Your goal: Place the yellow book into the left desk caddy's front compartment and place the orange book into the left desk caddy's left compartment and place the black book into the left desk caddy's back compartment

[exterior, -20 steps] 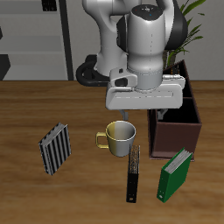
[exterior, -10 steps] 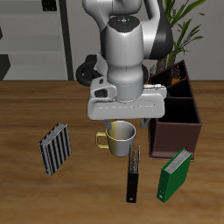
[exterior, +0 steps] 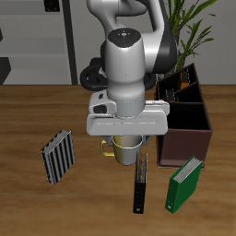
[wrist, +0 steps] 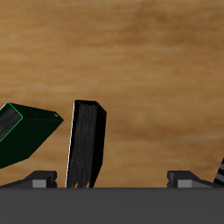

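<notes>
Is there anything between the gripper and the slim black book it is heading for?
Nothing visible blocks it. The slim black book stands upright on bare table under the gripper, with the green book beside it and the mug farther back.

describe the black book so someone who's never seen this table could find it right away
Start at the tall dark brown desk caddy and go to the mug beside it. Just in front of the mug, towards the table's front edge, stands the black book, with a green book next to it. It is the slim, all-dark one with a thin yellowish strip along its edge, unlike the green book or the striped book farther off.
</notes>
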